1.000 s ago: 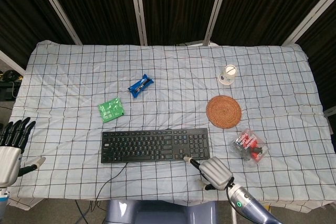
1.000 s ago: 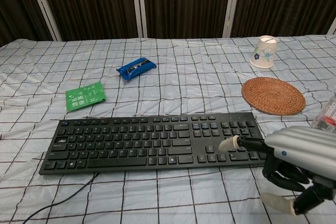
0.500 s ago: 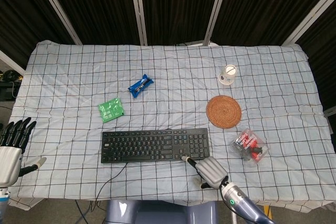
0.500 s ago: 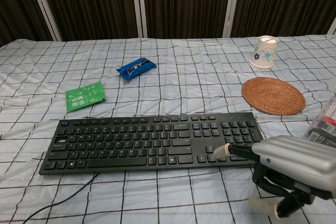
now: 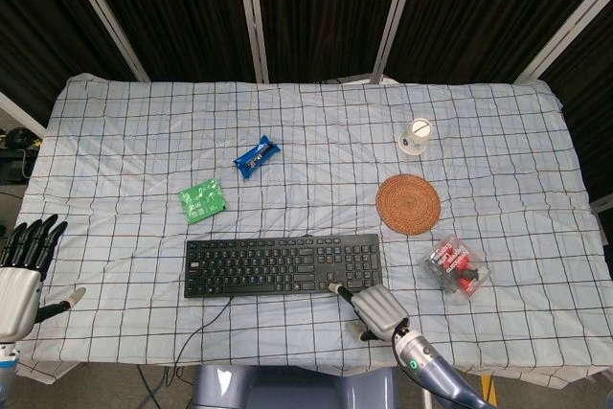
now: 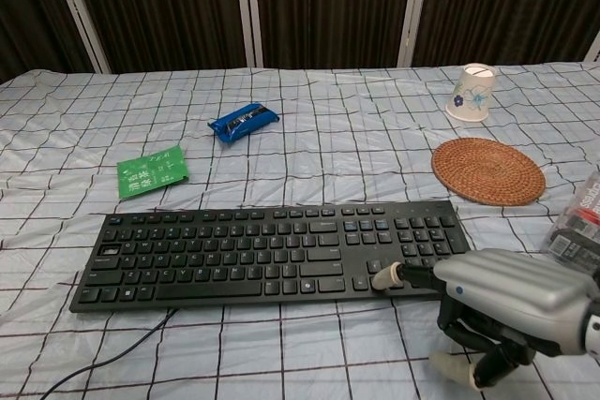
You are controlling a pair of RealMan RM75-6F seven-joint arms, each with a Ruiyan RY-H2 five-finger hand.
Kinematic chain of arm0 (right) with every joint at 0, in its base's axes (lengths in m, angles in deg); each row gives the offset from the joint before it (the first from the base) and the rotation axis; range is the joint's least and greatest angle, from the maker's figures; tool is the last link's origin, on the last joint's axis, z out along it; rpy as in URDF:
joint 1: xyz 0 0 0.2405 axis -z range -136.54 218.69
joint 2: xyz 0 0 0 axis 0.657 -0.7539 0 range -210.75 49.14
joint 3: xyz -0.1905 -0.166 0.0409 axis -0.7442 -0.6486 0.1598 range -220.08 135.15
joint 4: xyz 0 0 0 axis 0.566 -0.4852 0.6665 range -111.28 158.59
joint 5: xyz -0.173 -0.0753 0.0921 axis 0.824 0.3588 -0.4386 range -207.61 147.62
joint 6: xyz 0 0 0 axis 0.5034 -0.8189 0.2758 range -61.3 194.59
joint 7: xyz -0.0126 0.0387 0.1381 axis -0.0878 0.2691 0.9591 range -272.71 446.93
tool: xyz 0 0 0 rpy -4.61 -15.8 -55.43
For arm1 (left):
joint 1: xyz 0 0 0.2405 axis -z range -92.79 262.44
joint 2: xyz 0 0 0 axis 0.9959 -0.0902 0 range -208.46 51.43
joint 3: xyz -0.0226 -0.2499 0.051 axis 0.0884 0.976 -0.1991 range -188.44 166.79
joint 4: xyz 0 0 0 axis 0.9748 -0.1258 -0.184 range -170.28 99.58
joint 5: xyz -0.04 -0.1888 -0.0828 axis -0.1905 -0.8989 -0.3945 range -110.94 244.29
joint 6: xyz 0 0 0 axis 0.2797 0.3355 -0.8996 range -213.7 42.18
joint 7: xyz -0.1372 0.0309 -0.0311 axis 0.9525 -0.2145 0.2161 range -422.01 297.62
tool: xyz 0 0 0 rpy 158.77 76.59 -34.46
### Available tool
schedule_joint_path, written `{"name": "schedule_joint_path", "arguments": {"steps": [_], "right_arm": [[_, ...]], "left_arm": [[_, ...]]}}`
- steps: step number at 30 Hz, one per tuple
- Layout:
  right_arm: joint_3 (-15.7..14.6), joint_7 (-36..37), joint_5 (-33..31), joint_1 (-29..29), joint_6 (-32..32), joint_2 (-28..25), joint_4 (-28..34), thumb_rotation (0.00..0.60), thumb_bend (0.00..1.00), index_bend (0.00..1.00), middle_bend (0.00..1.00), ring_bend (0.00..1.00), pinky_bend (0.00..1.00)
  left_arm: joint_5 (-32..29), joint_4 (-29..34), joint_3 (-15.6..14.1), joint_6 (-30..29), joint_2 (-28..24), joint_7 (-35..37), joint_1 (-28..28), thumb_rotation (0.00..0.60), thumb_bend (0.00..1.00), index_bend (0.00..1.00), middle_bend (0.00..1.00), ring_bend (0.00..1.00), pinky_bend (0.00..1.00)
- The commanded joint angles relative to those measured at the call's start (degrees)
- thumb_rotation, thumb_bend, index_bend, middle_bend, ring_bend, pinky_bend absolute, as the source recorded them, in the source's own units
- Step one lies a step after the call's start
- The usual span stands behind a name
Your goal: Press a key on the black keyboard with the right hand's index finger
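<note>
Chest view: right robot hand [image 6: 511, 302] curled, holding nothing, index fingertip [image 6: 382, 278] extended onto black keyboard [image 6: 262, 250] near-right keys for pressing; head view: left robot hand [image 5: 24, 265] spread, idle, far left of keyboard.

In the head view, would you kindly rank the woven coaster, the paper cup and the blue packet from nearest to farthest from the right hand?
From the right hand:
1. Woven coaster, just beyond it, slightly right.
2. Paper cup, further back, behind the coaster.
3. Blue packet, far to the left, beyond the black keyboard.
</note>
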Motion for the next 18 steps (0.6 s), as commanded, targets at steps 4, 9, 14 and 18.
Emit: {"name": "schedule_joint_path", "arguments": {"steps": [4,9,14,18], "right_arm": [[-0.62,-1.03,-1.18,-0.02,-0.45,0.69,0.05,0.600,0.41,0.15,0.88,0.83,0.70],[-1.02,-2.43,-2.65,-0.07,-0.94,1.33,-0.03,0.600,0.41,0.15,0.88,0.83,0.69],[-1.17,-3.25,-3.39,-0.24,-1.56,1.41,0.46,0.600,0.41,0.15,0.88,0.83,0.69],[-0.84,-3.67,-3.61,-0.55,-2.19,1.27,1.25,0.600,0.41,0.15,0.88,0.83,0.70]], "left_arm": [[0.00,0.04,-0.05,0.13,0.03,-0.06,0.04,0.600,0.04,0.00,0.00,0.00,0.00],[0.39,0.11,-0.23,-0.05,0.15,-0.31,-0.03,0.600,0.04,0.00,0.00,0.00,0.00],[0.17,0.06,-0.13,-0.01,0.11,-0.11,-0.02,0.600,0.04,0.00,0.00,0.00,0.00],[0.30,0.10,-0.18,0.01,0.11,-0.19,0.01,0.600,0.04,0.00,0.00,0.00,0.00]]}}
